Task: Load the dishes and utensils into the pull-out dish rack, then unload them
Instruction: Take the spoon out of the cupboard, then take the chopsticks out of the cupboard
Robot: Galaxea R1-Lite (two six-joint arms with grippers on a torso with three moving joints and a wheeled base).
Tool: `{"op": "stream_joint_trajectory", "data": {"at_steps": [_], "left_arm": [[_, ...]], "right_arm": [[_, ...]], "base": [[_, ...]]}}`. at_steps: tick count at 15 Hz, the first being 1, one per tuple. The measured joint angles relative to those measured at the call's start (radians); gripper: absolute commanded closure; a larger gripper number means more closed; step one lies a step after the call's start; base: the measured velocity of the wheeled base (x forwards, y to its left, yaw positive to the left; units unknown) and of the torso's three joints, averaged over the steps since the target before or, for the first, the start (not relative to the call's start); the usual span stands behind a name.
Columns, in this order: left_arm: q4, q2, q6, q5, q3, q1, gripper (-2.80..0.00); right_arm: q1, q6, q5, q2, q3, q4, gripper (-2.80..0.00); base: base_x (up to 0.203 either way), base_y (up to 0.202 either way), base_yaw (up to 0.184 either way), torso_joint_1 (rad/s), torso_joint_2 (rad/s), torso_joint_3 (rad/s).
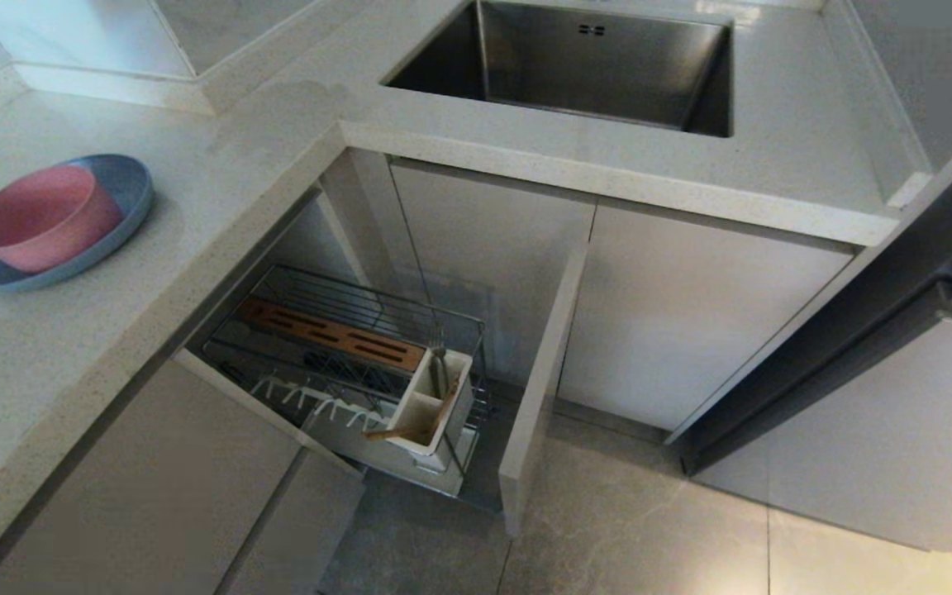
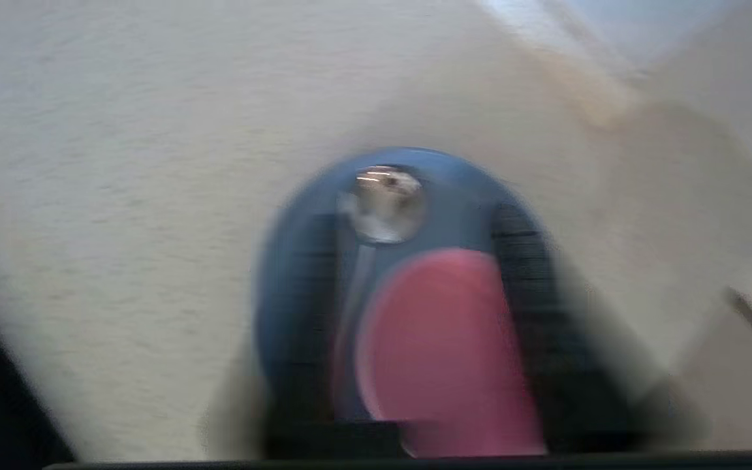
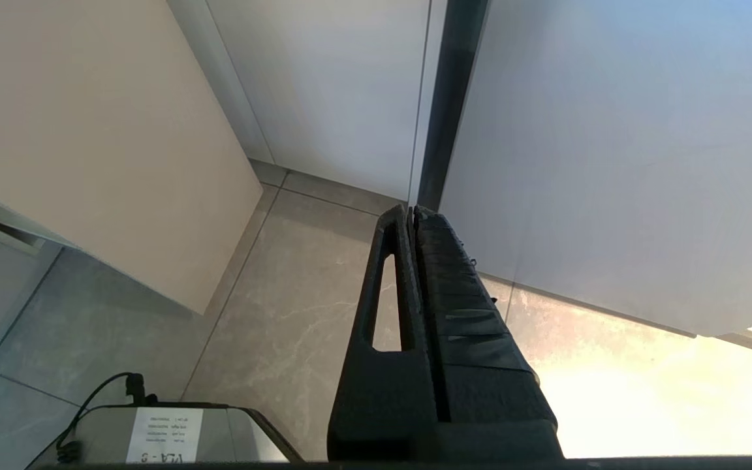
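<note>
The left gripper (image 2: 415, 326), fingers apart and empty, hovers short of the pink bowl (image 1: 42, 216) on the blue plate (image 1: 125, 186), far left on the counter (image 1: 278, 165); a glancing grab could slide both. The right gripper (image 3: 413, 219) hangs closed.

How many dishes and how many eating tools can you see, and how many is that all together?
Dishes: 2, pink bowl on blue plate.
Spoons: 1, spoon on that plate.
Forks: 1, fork in the utensil box.
Chopsticks: 1 pair, chopsticks in the box.
Total: 5.

head: high, down on counter, shares plate (image 1: 125, 178) with close left wrist | right wrist: floorward
</note>
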Motion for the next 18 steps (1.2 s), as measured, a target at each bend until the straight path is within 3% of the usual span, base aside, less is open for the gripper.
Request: {"op": "stream_joint_trajectory", "data": {"at_steps": [3, 8, 12, 16, 18], "left_arm": [[0.004, -0.071, 0.01, 0.015, 0.019, -0.107, 0.0], [0.101, -0.201, 0.1, 0.117, 0.123, -0.431, 0.0], [0.166, -0.319, 0.145, 0.235, 0.336, -0.701, 0.0], [0.173, -0.402, 0.154, 0.292, 0.54, -0.878, 0.0], [0.173, -0.422, 0.193, 0.305, 0.631, -0.955, 0.0]], "right_arm": [[0.0, 0.0, 0.0, 0.0, 0.0, 0.0, 0.0], [0.0, 0.0, 0.0, 0.0, 0.0, 0.0, 0.0], [0.0, 0.0, 0.0, 0.0, 0.0, 0.0, 0.0], [0.0, 0.0, 0.0, 0.0, 0.0, 0.0, 0.0], [0.0, 0.0, 0.0, 0.0, 0.0, 0.0, 0.0]], "base": [[0.0, 0.0, 0.0, 0.0, 0.0, 0.0], [0.0, 0.0, 0.0, 0.0, 0.0, 0.0], [0.0, 0.0, 0.0, 0.0, 0.0, 0.0], [0.0, 0.0, 0.0, 0.0, 0.0, 0.0], [0.0, 0.0, 0.0, 0.0, 0.0, 0.0]]}}
